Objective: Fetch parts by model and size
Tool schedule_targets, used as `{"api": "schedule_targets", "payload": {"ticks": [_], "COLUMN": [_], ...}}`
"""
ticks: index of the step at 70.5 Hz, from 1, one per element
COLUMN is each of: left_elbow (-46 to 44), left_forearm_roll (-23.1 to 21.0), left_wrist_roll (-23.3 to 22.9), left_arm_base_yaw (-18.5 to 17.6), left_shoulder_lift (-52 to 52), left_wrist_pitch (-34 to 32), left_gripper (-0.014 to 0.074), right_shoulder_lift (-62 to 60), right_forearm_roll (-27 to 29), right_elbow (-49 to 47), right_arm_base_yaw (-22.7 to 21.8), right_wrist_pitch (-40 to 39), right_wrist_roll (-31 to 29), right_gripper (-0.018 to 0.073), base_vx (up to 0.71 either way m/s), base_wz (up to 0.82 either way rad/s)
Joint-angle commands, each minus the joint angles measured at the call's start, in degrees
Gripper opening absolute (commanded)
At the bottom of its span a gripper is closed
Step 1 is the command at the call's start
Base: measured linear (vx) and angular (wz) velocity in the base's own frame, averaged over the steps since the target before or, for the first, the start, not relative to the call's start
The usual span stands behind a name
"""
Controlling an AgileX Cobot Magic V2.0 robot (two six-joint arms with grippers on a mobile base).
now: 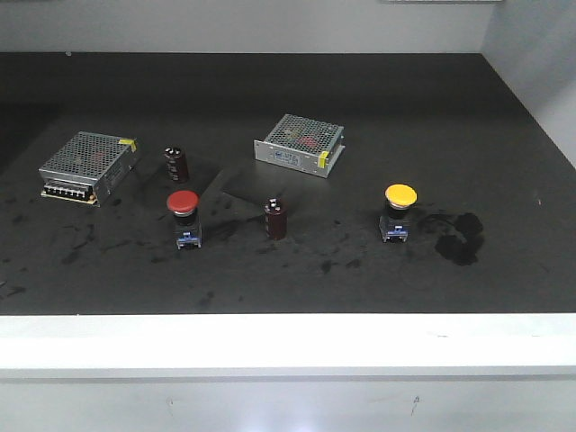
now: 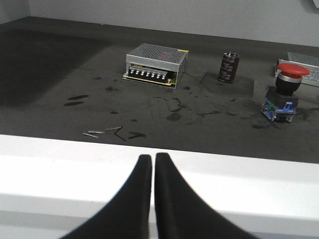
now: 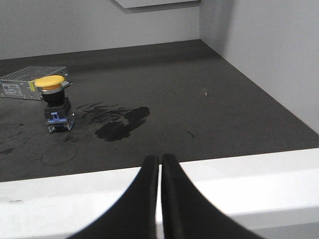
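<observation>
— What's surrounding you?
— A scuffed black mat [image 1: 504,117] is running back to grey walls [image 1: 270,22], with a white ledge [image 1: 288,342] fronting it.
— The parts?
— The red-capped switch [image 1: 183,216] is standing left of centre, just in front of a capacitor [image 1: 176,164]; the yellow-capped switch [image 1: 399,212] is sitting well right, beside a dark stain [image 1: 459,238].
— Writing?
— The power supply [image 1: 300,144] is showing labels too small to read.
— Jaws?
— My left gripper [image 2: 152,167] and right gripper [image 3: 160,167] are hovering pressed closed, empty

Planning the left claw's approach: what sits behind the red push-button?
A dark capacitor stands upright behind the red push-button, apart from it; a silver power supply box lies further back-left.
</observation>
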Motion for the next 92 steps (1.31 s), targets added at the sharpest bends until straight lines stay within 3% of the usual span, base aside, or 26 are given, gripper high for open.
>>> {"api": "schedule_targets", "payload": {"ticks": [1, 44, 55, 68, 73, 85, 92], "left_elbow": [-0.11, -0.21, -0.21, -1.04, -3.76, -18.16, -27.94], "left_forearm_roll": [-0.53, -0.67, -0.67, -0.67, -0.67, 0.1, 3.91], "left_wrist_roll": [-0.29, -0.39, -0.47, -0.93, -1.1, -0.74, -0.72], "left_arm_base_yaw": [-0.21, -0.22, -0.22, -0.22, -0.22, -0.22, -0.22], "left_shoulder_lift": [-0.39, -0.39, -0.39, -0.39, -0.34, 2.5, 8.18], "left_wrist_pitch": [-4.22, -5.61, -12.52, -29.44, -30.26, -22.57, -20.49], "left_gripper": [-0.0006, -0.0006, -0.0006, -0.0006, -0.0006, -0.0006, -0.0006], "right_shoulder_lift": [-0.98, -0.98, -0.98, -0.98, -0.98, 2.33, 7.41], "right_forearm_roll": [-0.57, -0.75, -0.61, -0.61, -0.61, -2.42, -4.37], "right_elbow": [0.48, 0.42, 0.42, -0.62, -3.51, -15.1, -22.9], "right_arm_base_yaw": [0.15, 0.15, 0.15, 0.15, 0.15, 0.15, 0.15], "right_wrist_pitch": [-4.3, -4.89, -9.39, -20.75, -21.22, -17.67, -17.54], "right_wrist_roll": [-0.04, -0.04, -0.04, -0.04, -0.04, -0.04, -0.04], "right_gripper": [-0.0009, -0.0009, -0.0009, -0.0006, -0.0006, -0.0005, -0.0005], "base_vx": [0.0, 0.0, 0.0, 0.0, 0.0, 0.0, 0.0], "base_wz": [0.0, 0.0, 0.0, 0.0, 0.0, 0.0, 0.0]}}
